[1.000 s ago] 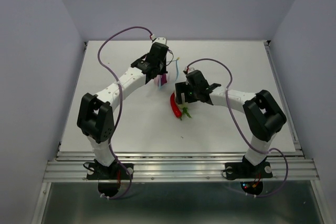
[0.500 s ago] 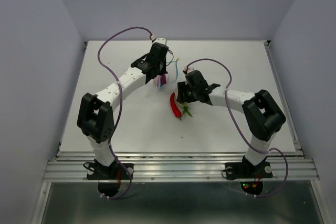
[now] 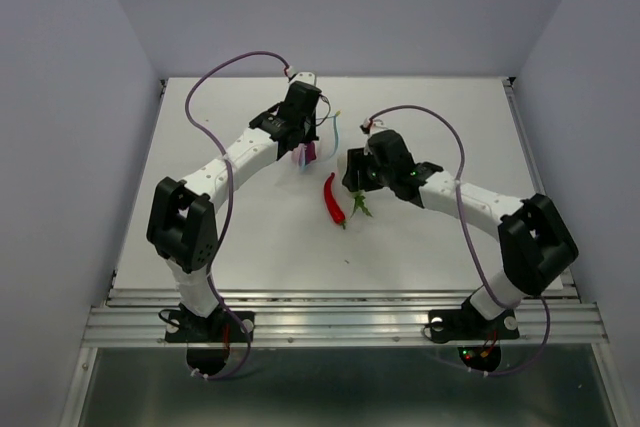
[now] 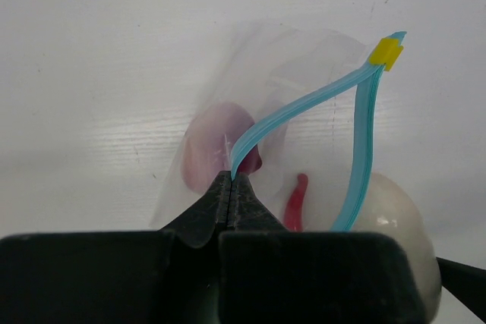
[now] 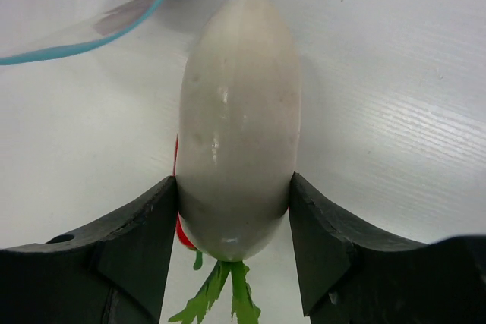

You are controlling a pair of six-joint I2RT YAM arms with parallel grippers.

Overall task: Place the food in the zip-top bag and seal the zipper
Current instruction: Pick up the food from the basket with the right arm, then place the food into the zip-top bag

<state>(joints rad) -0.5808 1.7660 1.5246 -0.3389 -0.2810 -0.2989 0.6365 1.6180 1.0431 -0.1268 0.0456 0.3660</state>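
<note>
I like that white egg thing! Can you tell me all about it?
The white vegetable is smooth, shiny and egg-shaped, like plastic, with a leafy green stem at one end. The right gripper's two black fingers squeeze its sides near the stem. Its round end points toward the bag.

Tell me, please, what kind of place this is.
Probably a robot test cell in a lab: a white table boxed in by blank walls, two arms bolted to a metal rail, and toy food such as a red chili.
</note>
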